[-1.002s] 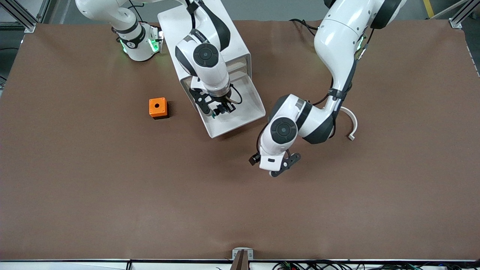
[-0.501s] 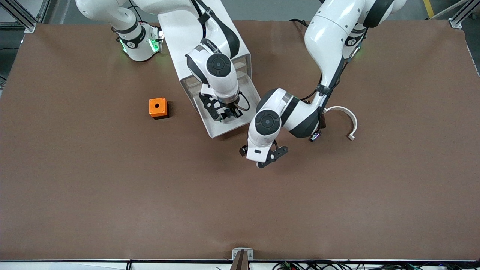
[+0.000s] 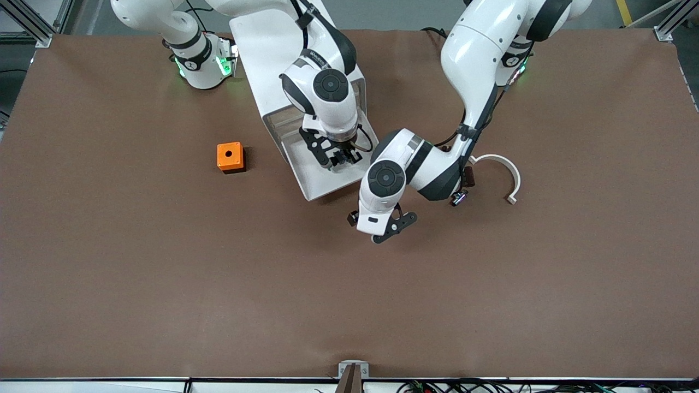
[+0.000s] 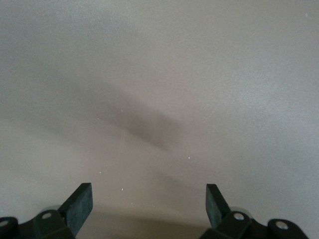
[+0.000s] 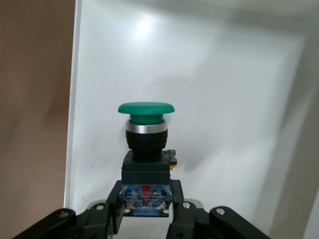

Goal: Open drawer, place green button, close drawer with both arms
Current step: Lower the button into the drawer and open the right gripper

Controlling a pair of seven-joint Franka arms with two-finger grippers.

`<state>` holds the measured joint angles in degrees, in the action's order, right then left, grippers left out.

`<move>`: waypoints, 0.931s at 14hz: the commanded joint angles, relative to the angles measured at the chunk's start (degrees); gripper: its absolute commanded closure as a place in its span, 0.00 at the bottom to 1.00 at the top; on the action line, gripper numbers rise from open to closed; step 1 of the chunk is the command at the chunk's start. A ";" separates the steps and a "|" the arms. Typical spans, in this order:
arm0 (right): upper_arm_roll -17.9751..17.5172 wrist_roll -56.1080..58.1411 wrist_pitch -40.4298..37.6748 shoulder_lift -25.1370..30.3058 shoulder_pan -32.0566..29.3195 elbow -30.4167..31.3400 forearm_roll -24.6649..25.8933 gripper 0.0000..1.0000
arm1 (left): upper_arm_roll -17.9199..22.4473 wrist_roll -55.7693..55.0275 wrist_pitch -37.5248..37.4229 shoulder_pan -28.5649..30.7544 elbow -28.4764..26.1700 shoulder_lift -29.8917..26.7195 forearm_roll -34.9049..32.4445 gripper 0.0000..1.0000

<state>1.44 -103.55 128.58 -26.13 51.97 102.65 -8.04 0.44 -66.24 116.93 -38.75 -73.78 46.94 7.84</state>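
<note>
- While the drawer (image 3: 327, 177) stands pulled out of the white cabinet (image 3: 284, 49), the right gripper (image 3: 343, 159) hangs over its white tray, its fingers clamped on the button (image 5: 146, 144).
- In the right wrist view the button shows a round green cap, a silver ring and a dark body with a blue label; the fingers (image 5: 110, 209) pinch the body at its base, and the cap points away from the fingers.
- In the front view the button is too small to make out; the right arm's wrist covers it and much of the tray.
- The cabinet's upper drawers are hidden under the right arm; only the cabinet top and one side wall show.
- The left gripper (image 3: 389, 229) is over bare table (image 3: 164, 273), just beside the drawer's front corner; its fingers stand wide apart and hold nothing.
- The left wrist view shows only the two fingertips (image 4: 79, 206) and blurred brown table surface with a shadow.
- An orange cube (image 3: 230, 156) with a hole in its top sits on the table beside the drawer, toward the right arm's end.
- A white curved piece (image 3: 510, 174) lies on the table toward the left arm's end; the left arm's elbow covers part of it.
</note>
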 commanded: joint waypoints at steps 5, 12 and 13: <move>0.67 -1.66 -0.61 -1.47 1.12 -1.13 -0.93 1.00 | 0.08 -0.38 0.23 -0.18 -0.14 -0.36 -0.46 0.00; 0.67 -1.74 -0.44 -2.17 1.30 -1.13 -0.93 1.00 | -0.36 -0.30 0.23 0.08 -0.05 -0.27 0.58 0.00; 0.67 -1.66 -0.52 -2.17 1.30 -1.13 -0.93 0.75 | -0.44 -0.21 0.23 0.17 -0.05 -0.27 2.60 0.00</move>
<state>1.46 -104.47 128.50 -27.52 52.38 102.64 -8.04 0.38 -66.24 116.93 -38.73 -73.77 46.94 8.40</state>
